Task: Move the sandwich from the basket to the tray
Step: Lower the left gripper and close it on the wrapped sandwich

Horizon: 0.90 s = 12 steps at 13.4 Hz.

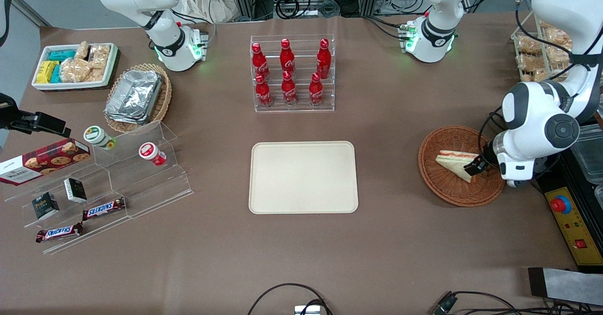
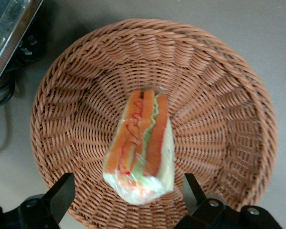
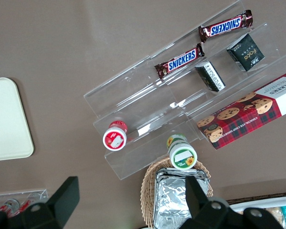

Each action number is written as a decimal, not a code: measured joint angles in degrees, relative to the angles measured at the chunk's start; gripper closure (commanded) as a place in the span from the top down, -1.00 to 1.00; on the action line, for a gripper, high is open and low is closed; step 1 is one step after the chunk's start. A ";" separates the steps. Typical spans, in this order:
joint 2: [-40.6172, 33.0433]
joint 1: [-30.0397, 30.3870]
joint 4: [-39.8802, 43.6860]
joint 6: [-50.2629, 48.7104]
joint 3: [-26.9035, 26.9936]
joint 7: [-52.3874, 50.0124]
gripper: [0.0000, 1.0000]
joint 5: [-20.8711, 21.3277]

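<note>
Left arm's gripper [image 2: 126, 193] low over the basket [image 1: 443, 190], fingers spread wide astride the sandwich [image 2: 140, 148].

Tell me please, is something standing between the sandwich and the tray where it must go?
Nothing visible does. The gripper is open around the sandwich in the basket. Only bare tablecloth lies between the basket and the tray, and the tray holds nothing. Only the basket's low rim must be cleared.

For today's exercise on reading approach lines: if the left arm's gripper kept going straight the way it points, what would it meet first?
Probably the sandwich: the gripper, fingers open, points down at it in the basket. How much gap remains is unclear.
</note>
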 measured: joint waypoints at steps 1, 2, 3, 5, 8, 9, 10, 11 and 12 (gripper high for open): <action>0.00 0.00 -0.78 1.31 0.44 0.19 1.00 0.00; 0.05 0.01 -1.62 2.92 0.69 0.32 1.00 0.00; 0.11 0.00 -2.55 4.72 0.79 0.34 1.00 0.00; 0.20 0.00 -4.15 7.02 0.93 0.34 1.00 -0.03; 0.42 0.00 -4.53 7.24 0.94 -0.46 0.58 -0.26; 0.64 0.00 -4.53 7.31 0.94 -0.68 0.33 -0.30; 0.84 0.00 -4.54 7.43 0.94 -1.02 0.09 -0.35; 0.96 -0.03 -4.54 7.52 0.93 -1.73 -0.17 -0.40; 1.05 -0.10 -4.53 7.65 0.87 -2.83 -0.49 -0.42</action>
